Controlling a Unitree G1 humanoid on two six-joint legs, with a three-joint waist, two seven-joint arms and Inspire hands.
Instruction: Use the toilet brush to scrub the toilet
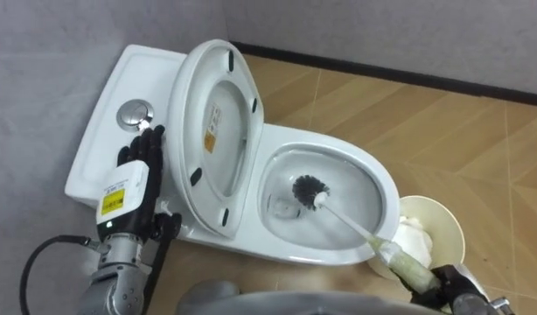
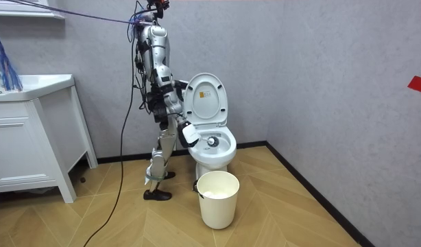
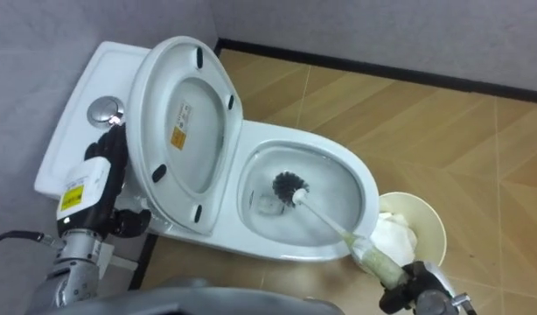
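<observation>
A white toilet (image 1: 384, 189) stands open, its seat and lid (image 1: 207, 96) raised against the tank (image 1: 101, 105). The toilet brush's black head (image 1: 310, 189) rests inside the bowl near the water. Its white handle slants down to the lower right, where my right hand (image 1: 455, 283) is shut on the grip. My left hand (image 1: 133, 179) lies on the tank with straight fingers, the fingertips just below the chrome flush button (image 1: 135, 112). In the room view I stand at the toilet (image 2: 214, 144), on its left side.
A cream waste bin (image 1: 447, 229) with white paper inside stands on the wooden floor right beside the bowl, close to my right hand. The grey wall runs behind the tank. A white sink cabinet (image 2: 25, 137) stands at the room view's left.
</observation>
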